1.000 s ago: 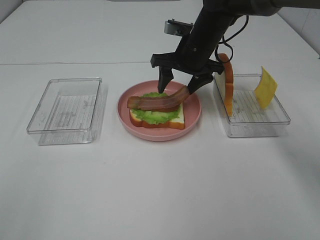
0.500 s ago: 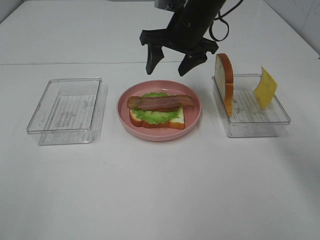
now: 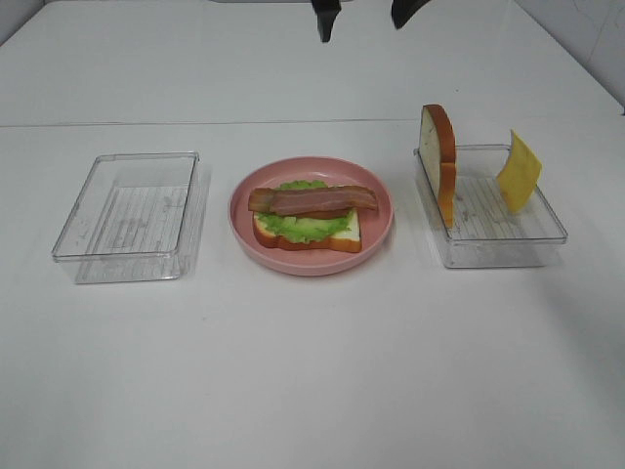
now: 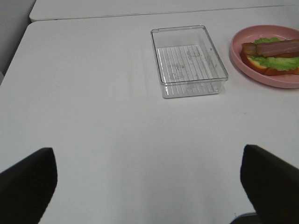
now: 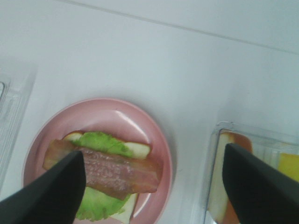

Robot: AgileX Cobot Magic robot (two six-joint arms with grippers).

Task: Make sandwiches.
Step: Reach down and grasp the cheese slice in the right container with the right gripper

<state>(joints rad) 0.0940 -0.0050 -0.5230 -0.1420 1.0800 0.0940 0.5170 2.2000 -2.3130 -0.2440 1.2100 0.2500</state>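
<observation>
The sandwich stack (image 3: 311, 217) lies on the pink plate (image 3: 381, 217): a bread slice, green lettuce (image 3: 303, 226) and bacon strips (image 3: 312, 200) on top. A second bread slice (image 3: 439, 166) stands on edge in the right clear tray (image 3: 493, 233), with the yellow cheese square (image 3: 519, 172) leaning at its far end. My right gripper (image 3: 363, 12) is open and empty, high above and behind the plate, at the top edge of the exterior view. Its wrist view shows the bacon (image 5: 112, 170) below its open fingers (image 5: 46, 196). My left gripper (image 4: 149, 186) is open and empty over bare table, out of the exterior view.
An empty clear tray (image 3: 127, 215) stands left of the plate; it also shows in the left wrist view (image 4: 189, 60), beside the plate's rim (image 4: 261, 77). White table surrounds everything, with a seam line running across behind the trays.
My right gripper let go of the bacon, which now lies flat on the lettuce. The gripper has risen and pulled back towards the top edge of the view.
</observation>
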